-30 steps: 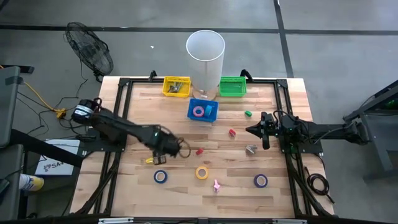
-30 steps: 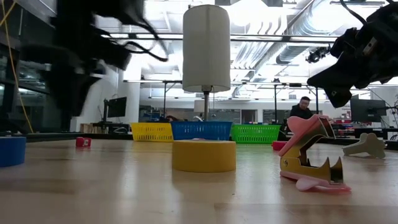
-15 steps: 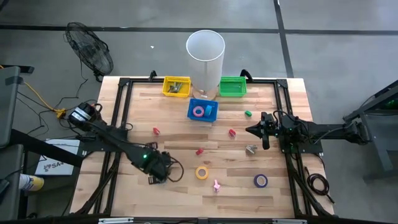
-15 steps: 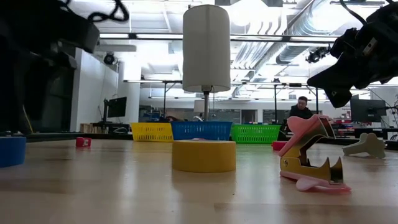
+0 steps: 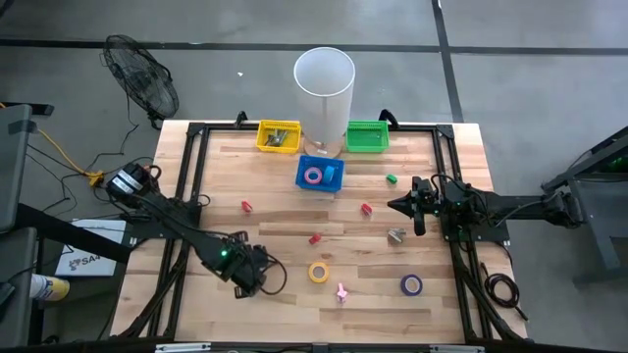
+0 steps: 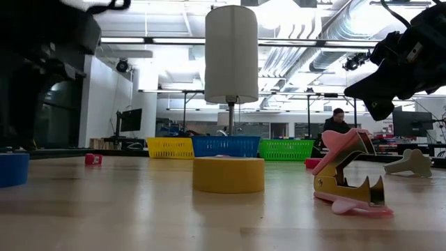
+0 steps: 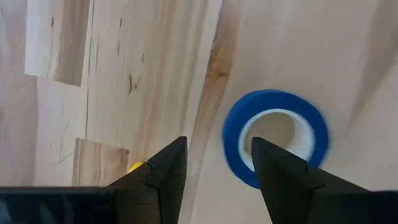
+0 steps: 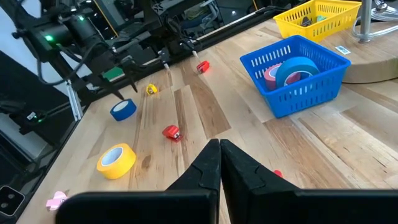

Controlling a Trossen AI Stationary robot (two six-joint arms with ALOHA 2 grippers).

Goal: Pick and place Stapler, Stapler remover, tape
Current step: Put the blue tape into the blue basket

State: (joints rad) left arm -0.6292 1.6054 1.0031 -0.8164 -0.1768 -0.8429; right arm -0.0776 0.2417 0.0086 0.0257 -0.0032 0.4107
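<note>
My left gripper [image 5: 247, 274] hovers open near the table's near-left part, hiding the blue tape roll from the high view. In its wrist view the blue tape roll [image 7: 277, 138] lies flat just ahead of the open gripper [image 7: 217, 149]; one finger overlaps the roll's rim in the picture. The roll also shows in the right wrist view [image 8: 123, 109] and at the low view's left edge [image 6: 12, 169]. My right gripper [image 5: 417, 210] waits shut above the table's right side. A yellow tape roll [image 5: 319, 272], a purple tape roll [image 5: 411, 284] and a pink staple remover [image 5: 341, 292] lie on the wood.
A blue basket [image 5: 320, 174] holds pink and blue tape rolls. Yellow [image 5: 279, 136] and green [image 5: 368, 136] baskets flank a white cylinder [image 5: 324, 74] at the far edge. A grey staple remover [image 5: 396, 235] and small red pieces [image 5: 315, 238] [image 5: 245, 206] lie mid-table.
My left gripper has swung toward the table's near edge and a little left, from mid-table to above the blue tape roll, which it now covers in the high view. Most of that travel came early; lately it has only crept. The tape has stayed put.
</note>
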